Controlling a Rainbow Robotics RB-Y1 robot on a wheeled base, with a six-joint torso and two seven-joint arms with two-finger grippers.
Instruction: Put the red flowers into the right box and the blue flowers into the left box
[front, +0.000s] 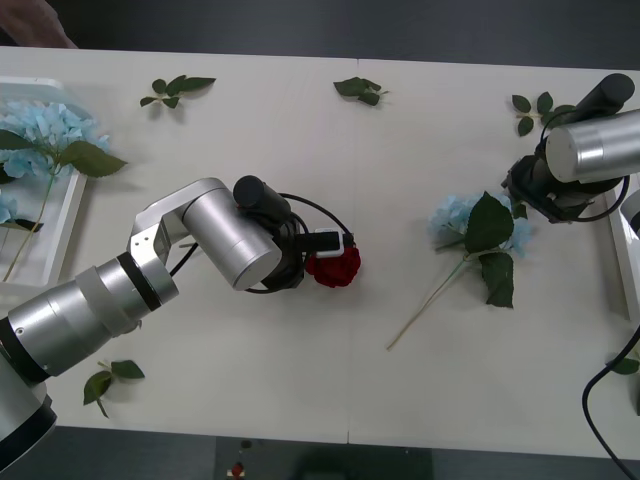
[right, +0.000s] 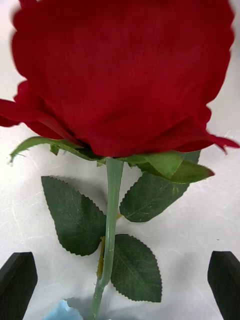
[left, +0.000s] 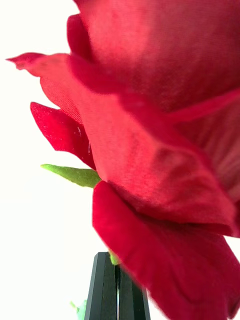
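Note:
My left gripper (front: 320, 262) is at mid-table, shut (left: 118, 287) on the stem just under a red rose (front: 335, 268), whose bloom (left: 165, 125) sits right in front of the wrist camera. My right gripper (front: 527, 190) hovers at the right, beside a blue flower (front: 470, 225) lying on the table. Its black fingers stand open (right: 120, 257) astride the green stem of a second red rose (right: 120, 75) lying on a white surface; the arm hides this rose in the front view. Blue flowers (front: 40, 130) lie in the left box (front: 70, 215). The right box (front: 622, 250) shows at the right edge.
Loose green leaf sprigs lie along the far side of the table (front: 175, 90) (front: 360, 90) (front: 535, 108), and another near the front left (front: 108, 378). A black cable (front: 600, 420) hangs at the front right.

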